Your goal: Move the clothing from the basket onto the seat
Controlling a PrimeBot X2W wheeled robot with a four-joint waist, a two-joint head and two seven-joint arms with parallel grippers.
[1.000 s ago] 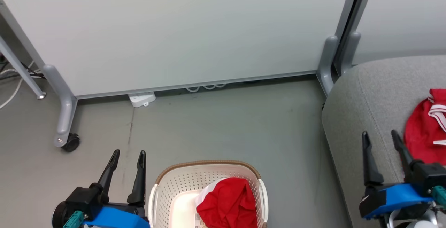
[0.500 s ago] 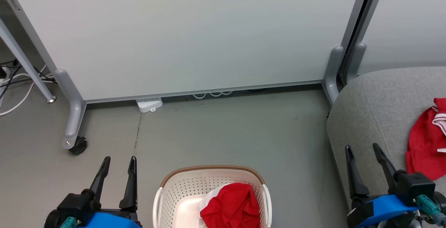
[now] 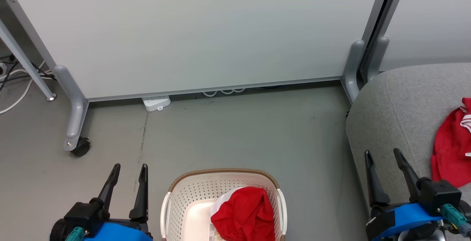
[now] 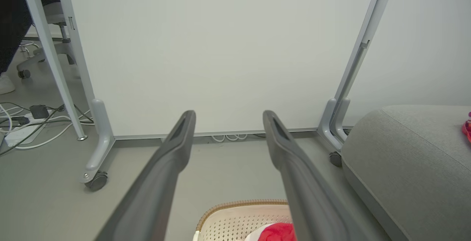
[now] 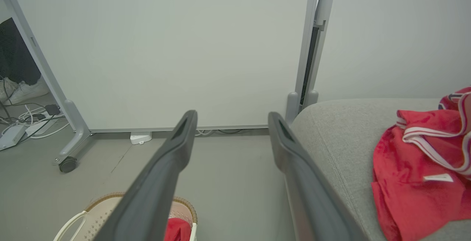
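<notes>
Head view puts my left hand [image 3: 130,166] nearest, low beside the left wall of the basket [image 3: 220,171], fingers parted with nothing between them. My right hand [image 3: 382,152] is likewise spread and bare, at the near left edge of the seat [image 3: 397,101]. Between them the basket stands on the floor [image 3: 239,130]. Its one load is a red garment [image 3: 243,215] heaped against the right wall, with a strip of white trim at the heap's left side, while the left half of the bottom lies bare. I judge that cloth to be light, limp and a little slick, with no stiff part to trust. So I would pinch a raised fold at the crown of the heap, closing deep enough to gather several layers, and lift high so the trailing hem clears the woven rim. Farther right, a second red garment [image 3: 450,149] with white stripes lies crumpled on the seat, set back from its rounded left end, so half the job looks done. Beyond the basket come more floor, a white power strip [image 3: 157,103] and the partition [image 3: 202,31] on its caster [image 3: 80,147].
</notes>
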